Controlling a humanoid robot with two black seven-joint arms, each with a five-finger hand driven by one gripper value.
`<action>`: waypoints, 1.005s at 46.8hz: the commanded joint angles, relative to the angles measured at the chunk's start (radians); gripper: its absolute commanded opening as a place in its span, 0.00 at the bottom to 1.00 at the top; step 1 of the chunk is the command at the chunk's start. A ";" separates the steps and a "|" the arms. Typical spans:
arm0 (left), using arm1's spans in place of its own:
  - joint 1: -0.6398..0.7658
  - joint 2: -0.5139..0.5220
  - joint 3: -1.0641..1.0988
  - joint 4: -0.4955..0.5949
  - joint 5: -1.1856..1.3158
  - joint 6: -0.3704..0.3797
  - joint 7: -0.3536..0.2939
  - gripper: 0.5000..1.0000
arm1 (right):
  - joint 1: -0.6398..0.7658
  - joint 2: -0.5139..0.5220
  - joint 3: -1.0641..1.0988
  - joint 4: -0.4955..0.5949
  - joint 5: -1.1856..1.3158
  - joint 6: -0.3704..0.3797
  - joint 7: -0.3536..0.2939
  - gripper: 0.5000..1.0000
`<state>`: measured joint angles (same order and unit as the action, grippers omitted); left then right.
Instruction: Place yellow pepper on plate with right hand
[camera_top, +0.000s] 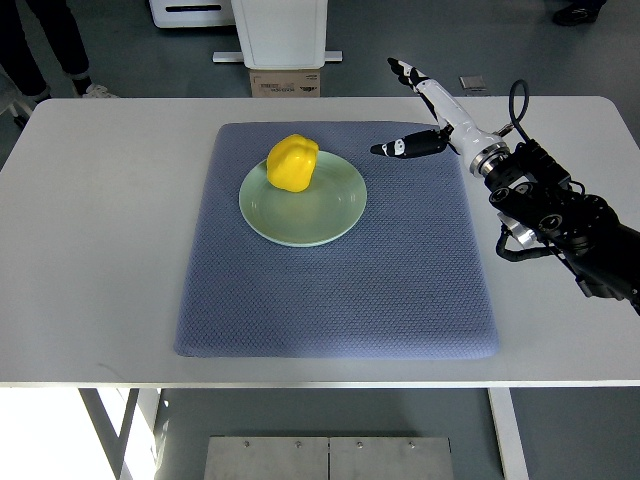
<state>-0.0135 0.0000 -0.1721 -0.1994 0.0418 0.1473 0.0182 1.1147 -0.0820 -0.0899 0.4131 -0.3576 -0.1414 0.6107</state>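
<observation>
Plate (330, 215) first: pale green, round, sitting on the blue-grey mat (340, 290) toward its upper left, and it's got the yellow pepper (292, 163) on it. Pepper sits at the plate's upper-left part, near the rim, looks like it's resting on its side. Nothing else on the plate. Mat lies on the white table (90, 250).

Pepper vs. fingers: well apart. Right hand (428, 118) is off to the pepper's right, past the plate's edge, over the mat's upper-right corner and the table beyond. Clear gap btwn them, no contact.

Fingers now: spread wide, holding nothing. One dark-tipped finger (400, 148) points left toward the plate, low over the mat; another (405, 70) sticks up and away toward the table's far edge. Can't tell if the lower one touches the mat. Right arm comes in from the right edge, black w/ cables.
</observation>
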 joint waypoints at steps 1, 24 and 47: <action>-0.002 0.000 0.000 0.000 0.000 0.000 0.000 1.00 | -0.021 -0.021 0.028 -0.001 0.000 -0.001 0.000 1.00; -0.002 0.000 0.000 0.000 0.000 0.000 0.000 1.00 | -0.114 -0.056 0.232 -0.001 0.022 0.000 0.000 1.00; -0.002 0.000 -0.001 0.000 0.001 0.000 0.000 1.00 | -0.187 -0.050 0.323 -0.004 0.250 0.002 0.000 1.00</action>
<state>-0.0146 0.0000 -0.1721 -0.1993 0.0418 0.1473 0.0184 0.9405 -0.1325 0.2323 0.4095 -0.1136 -0.1397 0.6109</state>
